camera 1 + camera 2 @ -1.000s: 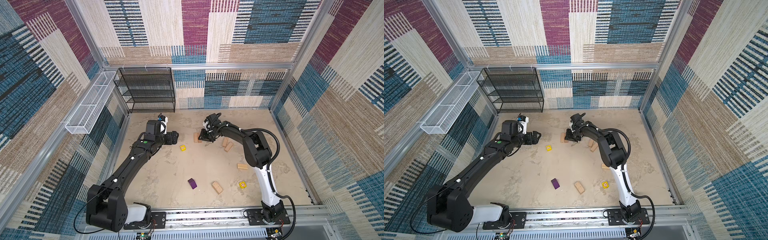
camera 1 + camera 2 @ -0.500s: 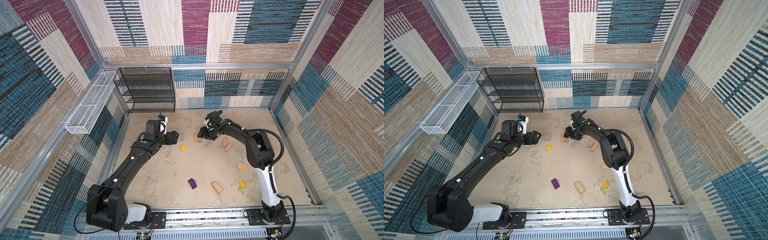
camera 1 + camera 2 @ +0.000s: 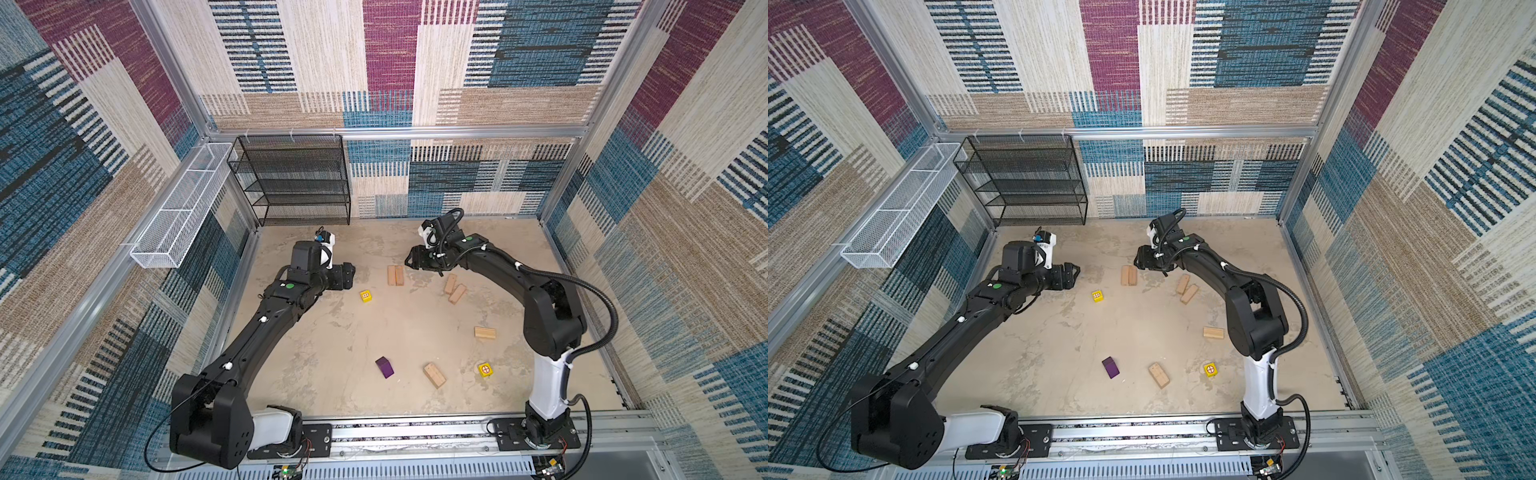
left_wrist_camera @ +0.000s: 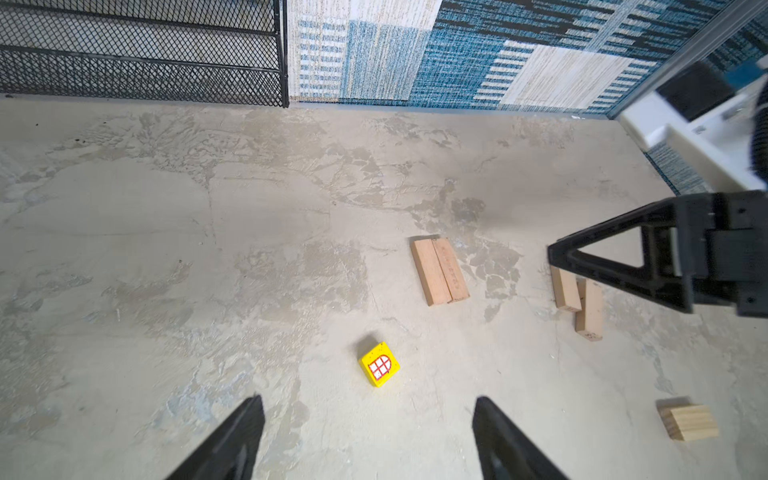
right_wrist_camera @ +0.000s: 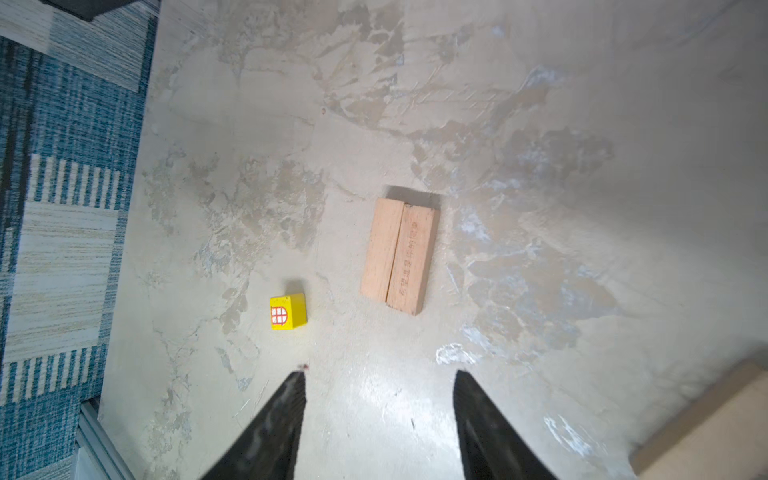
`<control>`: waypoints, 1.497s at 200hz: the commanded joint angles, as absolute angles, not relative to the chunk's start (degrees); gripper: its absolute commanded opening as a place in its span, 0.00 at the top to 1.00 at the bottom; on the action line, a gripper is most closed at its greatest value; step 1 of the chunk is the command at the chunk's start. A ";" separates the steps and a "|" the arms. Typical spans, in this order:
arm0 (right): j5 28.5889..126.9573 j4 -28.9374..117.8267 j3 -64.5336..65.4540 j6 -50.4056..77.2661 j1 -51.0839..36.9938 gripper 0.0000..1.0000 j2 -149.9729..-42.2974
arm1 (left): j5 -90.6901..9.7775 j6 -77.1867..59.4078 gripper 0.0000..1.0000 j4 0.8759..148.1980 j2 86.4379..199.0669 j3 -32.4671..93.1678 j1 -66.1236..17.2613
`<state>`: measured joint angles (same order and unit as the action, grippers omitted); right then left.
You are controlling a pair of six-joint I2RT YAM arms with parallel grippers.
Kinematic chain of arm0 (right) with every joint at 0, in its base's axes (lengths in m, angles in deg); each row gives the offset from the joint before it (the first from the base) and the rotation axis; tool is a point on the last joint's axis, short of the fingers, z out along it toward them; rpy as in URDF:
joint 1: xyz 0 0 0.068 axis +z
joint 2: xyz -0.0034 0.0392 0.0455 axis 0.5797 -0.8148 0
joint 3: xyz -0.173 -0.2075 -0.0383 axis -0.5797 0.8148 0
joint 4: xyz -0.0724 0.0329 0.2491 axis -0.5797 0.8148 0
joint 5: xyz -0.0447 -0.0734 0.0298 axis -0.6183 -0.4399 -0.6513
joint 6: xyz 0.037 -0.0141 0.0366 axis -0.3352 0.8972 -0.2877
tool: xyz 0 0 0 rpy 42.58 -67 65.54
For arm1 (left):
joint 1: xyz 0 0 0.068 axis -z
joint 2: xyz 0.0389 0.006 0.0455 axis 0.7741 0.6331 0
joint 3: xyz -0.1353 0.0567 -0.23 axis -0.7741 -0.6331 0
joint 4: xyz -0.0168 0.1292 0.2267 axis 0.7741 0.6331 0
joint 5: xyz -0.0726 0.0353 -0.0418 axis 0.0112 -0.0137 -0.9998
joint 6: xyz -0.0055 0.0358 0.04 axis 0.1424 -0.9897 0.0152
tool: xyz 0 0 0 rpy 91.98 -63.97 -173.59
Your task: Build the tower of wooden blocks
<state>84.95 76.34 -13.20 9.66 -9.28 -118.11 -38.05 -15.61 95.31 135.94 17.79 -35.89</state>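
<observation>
Right gripper (image 3: pixel 409 264) has backed off the base pair (image 3: pixel 395 275) and spread its jaws; a second ago it sat over those two bricks. Left arm has hardly shifted.

- Right gripper: jaws apart, nothing between them in the right wrist view (image 5: pixel 378 378). It hangs just beside the pair.
- Left gripper (image 3: pixel 1075 274): wide apart, empty, near the window cube (image 4: pixel 379 364).
- Tower so far: only the base pair, two tan bricks lying flat on the tabletop (image 3: pixel 332 332), long sides touching. One brick appears to sit a little further along than its mate, though blur in the wrist view makes this uncertain.
- Other blocks, all well apart: loose pair (image 3: pixel 454 289) under the right arm, single brick (image 3: pixel 485 333), front brick (image 3: pixel 434 375), second yellow cube (image 3: pixel 485 369), purple block (image 3: pixel 385 367).

Step in hand, as I judge it: release done, next brick to be fetched for the crossed layer. The loose pair is nearest the right gripper. To do it well: clear the base before swinging, grip one brick across its narrow width at mid-length, avoid dragging its neighbour, then lower it square across both base bricks before letting go.
</observation>
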 commanded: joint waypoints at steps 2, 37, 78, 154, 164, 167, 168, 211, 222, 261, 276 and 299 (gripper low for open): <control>81.57 72.43 -8.57 14.55 -9.75 0.41 -112.70 | -36.42 -17.68 0.18 96.00 135.08 19.87 -34.77; 78.37 70.39 -0.89 16.89 -11.32 0.40 -103.31 | -32.70 -16.15 0.19 96.95 133.69 21.40 -30.29; 75.18 67.88 7.15 16.31 -12.96 0.38 -93.44 | -27.31 -15.23 0.20 98.87 135.93 24.05 -22.77; 67.17 65.30 14.26 14.33 -16.23 0.00 -81.45 | -23.09 -16.29 0.22 100.83 145.08 33.73 -13.54; 67.35 66.04 14.23 13.81 -16.98 0.00 -80.98 | -22.97 -16.63 0.22 101.61 147.07 36.14 -12.66; 67.41 66.30 14.40 13.63 -17.13 0.00 -80.81 | -22.90 -16.69 0.22 101.84 147.68 36.92 -12.40; 67.43 66.34 14.37 13.55 -17.27 0.00 -80.78 | -22.82 -16.70 0.23 101.99 147.83 37.19 -12.31; 69.65 67.88 17.78 12.78 -19.28 0.00 -78.31 | -22.39 -17.29 0.27 105.80 157.84 47.81 -8.75; 70.47 67.88 19.17 12.62 -19.77 0.02 -77.48 | -22.48 -17.40 0.27 107.03 160.99 50.87 -7.73; 72.87 67.48 24.01 11.68 -20.40 0.14 -73.96 | -22.50 -17.85 0.29 111.62 172.88 62.94 -4.47; 72.94 67.17 26.65 11.00 -20.33 0.20 -71.98 | -22.61 -17.70 0.29 113.35 177.37 67.78 -3.76; 73.19 67.81 29.70 9.64 -20.32 0.26 -69.16 | -23.11 -17.28 0.30 116.58 183.86 75.21 -3.05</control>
<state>72.26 68.15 27.63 11.75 -20.40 -71.49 -23.36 -16.41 111.95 179.24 69.61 -3.48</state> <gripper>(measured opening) 0.756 0.700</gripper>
